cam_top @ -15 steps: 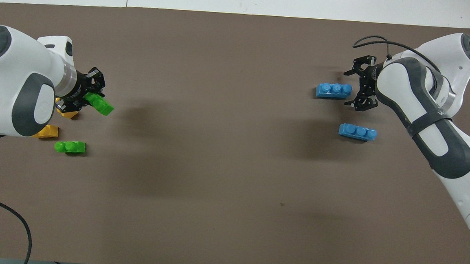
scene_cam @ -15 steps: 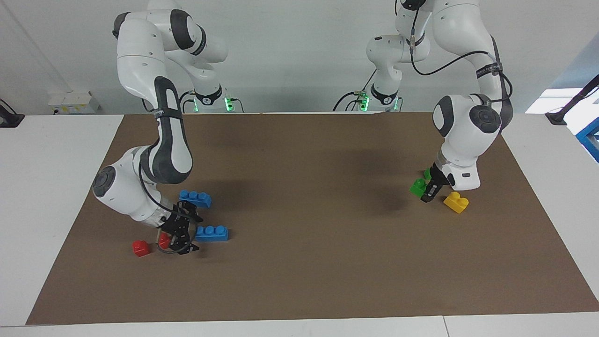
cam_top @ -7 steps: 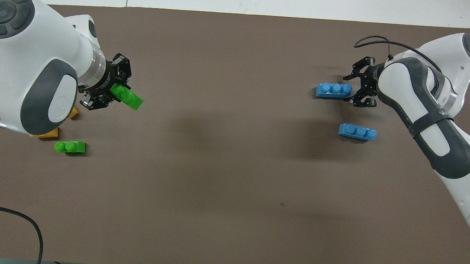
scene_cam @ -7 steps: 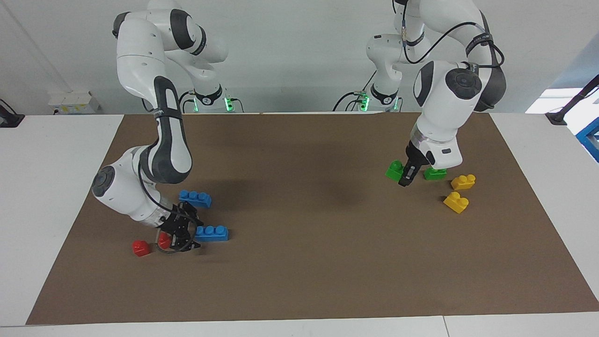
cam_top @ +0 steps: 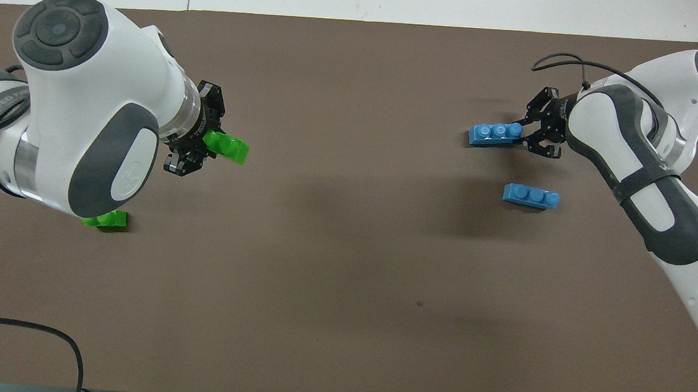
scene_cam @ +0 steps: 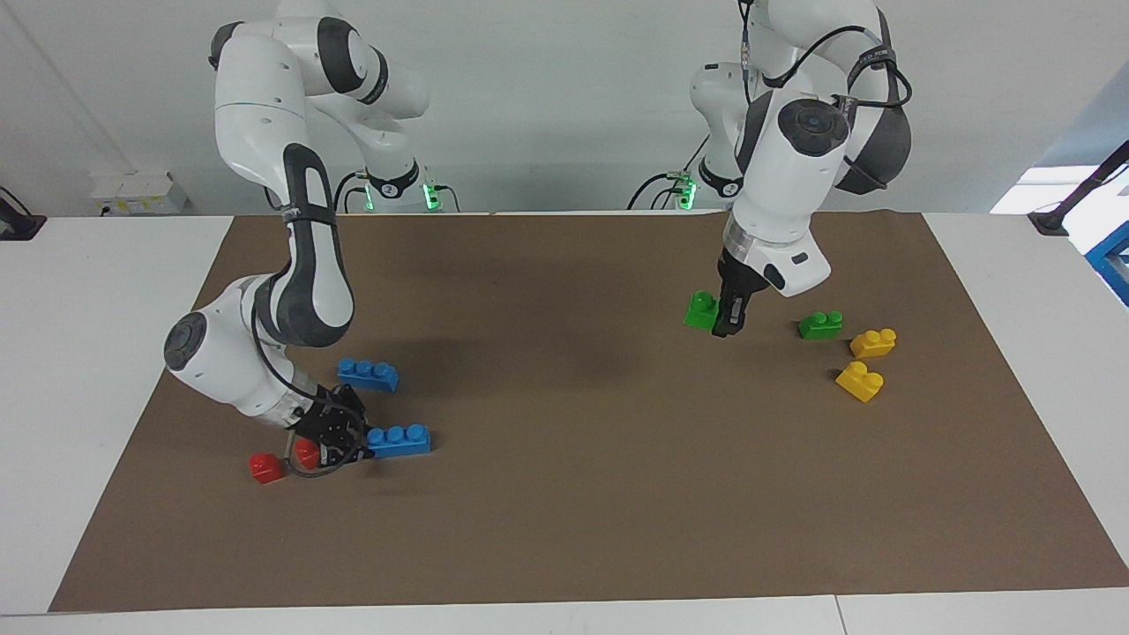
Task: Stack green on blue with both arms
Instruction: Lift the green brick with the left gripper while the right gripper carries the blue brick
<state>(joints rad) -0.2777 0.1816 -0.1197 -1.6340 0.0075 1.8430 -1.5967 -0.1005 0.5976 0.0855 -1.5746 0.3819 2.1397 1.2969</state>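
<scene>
Left gripper (scene_cam: 728, 328) clamped on green (scene_cam: 702, 310), aloft above the mat (scene_cam: 564, 529). Right gripper (scene_cam: 346, 448) closed on the end of blue (scene_cam: 401, 439), lying lengthwise toward green, well apart, toward the right arm's end.

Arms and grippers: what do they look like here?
Both arms are glossy white with dark grey joint sections and round grey end caps. Each carries a thin black cable looping along it. The left gripper and right gripper are black, skeletal linkages. Green lights glow at both bases.
</scene>
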